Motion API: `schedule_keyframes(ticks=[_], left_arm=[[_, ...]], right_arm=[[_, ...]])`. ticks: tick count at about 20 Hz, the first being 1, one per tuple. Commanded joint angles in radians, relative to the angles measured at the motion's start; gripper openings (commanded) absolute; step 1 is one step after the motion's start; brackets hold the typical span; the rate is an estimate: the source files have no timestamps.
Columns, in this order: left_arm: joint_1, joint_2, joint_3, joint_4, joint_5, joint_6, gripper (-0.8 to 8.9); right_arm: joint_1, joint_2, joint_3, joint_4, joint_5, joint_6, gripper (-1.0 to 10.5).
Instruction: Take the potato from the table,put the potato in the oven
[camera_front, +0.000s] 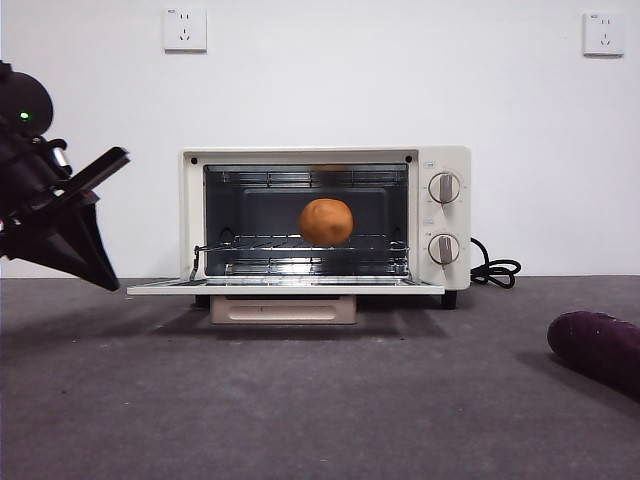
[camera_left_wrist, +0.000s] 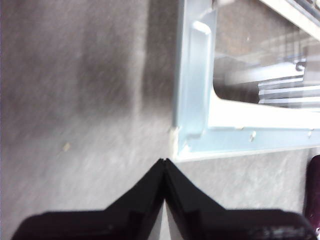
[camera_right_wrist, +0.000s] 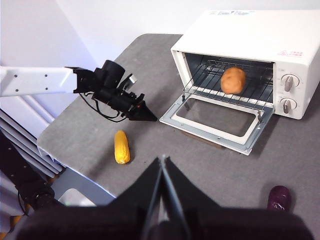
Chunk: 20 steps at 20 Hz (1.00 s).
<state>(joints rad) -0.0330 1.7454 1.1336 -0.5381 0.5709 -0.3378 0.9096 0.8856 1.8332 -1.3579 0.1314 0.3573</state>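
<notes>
The potato sits on the rack inside the oven, so the job looks done. The left gripper is pinched tight and empty near the open door's corner.

Left gripper low over the tabletop's left side, jaws closed, right gripper raised high, jaws closed

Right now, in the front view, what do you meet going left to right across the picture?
Left end effector → potato on the rack of the open oven → oven knobs → black cord → dark purple vegetable on the table.
</notes>
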Motion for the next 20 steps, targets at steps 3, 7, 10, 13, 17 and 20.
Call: schedule_keyframes(ticks=[3, 7, 10, 13, 17, 20], left_arm=[[-0.032, 0.064, 0.065, -0.057, -0.072, -0.006, -0.06], [-0.042, 0.098, 0.069, -0.066, -0.153, 0.005, -0.06], [-0.033, 0.098, 0.073, -0.048, -0.172, 0.008, -0.06], [-0.028, 0.101, 0.074, -0.045, -0.197, 0.02, -0.06], [-0.028, 0.103, 0.074, -0.041, -0.172, 0.024, -0.06], [-0.055, 0.105, 0.074, -0.04, -0.172, 0.016, -0.06]], right_arm=[[0.001, 0.0, -0.006, -0.021, 0.002, 0.018, -0.1], [0.001, 0.0, -0.005, -0.021, 0.003, 0.018, -0.1], [0.001, 0.0, -0.006, -0.021, 0.005, 0.021, -0.1], [0.001, 0.0, -0.006, -0.021, 0.016, 0.022, -0.1], [0.001, 0.003, -0.006, -0.021, 0.018, 0.023, -0.1], [0.001, 0.003, -0.006, -0.021, 0.018, 0.027, -0.1]])
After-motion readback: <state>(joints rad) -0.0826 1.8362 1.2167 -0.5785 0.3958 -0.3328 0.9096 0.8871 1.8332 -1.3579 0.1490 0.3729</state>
